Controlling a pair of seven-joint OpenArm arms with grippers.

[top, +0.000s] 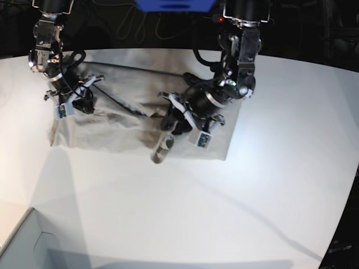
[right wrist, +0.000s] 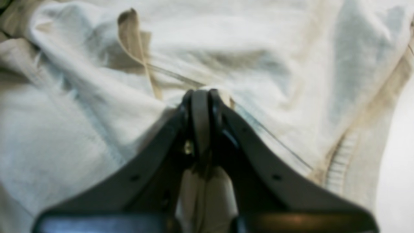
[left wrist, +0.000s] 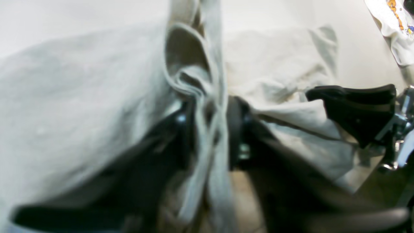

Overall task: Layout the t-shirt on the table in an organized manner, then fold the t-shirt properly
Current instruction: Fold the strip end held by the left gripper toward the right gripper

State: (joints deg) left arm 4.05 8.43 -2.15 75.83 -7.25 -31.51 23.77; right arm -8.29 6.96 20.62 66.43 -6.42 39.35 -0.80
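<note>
- The t-shirt (top: 129,126) lies rumpled across the upper middle of the base view, on the white tabletop (top: 185,213); a twisted tail of cloth droops from its lower edge near centre frame.
- Right hand (top: 76,101), upper left of base view: fingers together, clamped on a fold of the t-shirt. Its wrist view shows the two pads pressed tight with cloth pinched between them.
- Left hand (left wrist: 212,129), centre of base view: a bunched rope of fabric runs between its fingers. The wrist view is blurred; I cannot tell whether they grip or stand slack around it.
- Step in hand, as I judge it: spreading the shirt flat before any fold.
- To do it well: keep the right-hand pinch firm as anchor, pull the two hands apart along the tabletop, low and slow, until the centre wrinkles go.
- Risk: the twisted bunch at the left hand may drag as a rope and not open; regrasp at a hem or corner if so.
</note>
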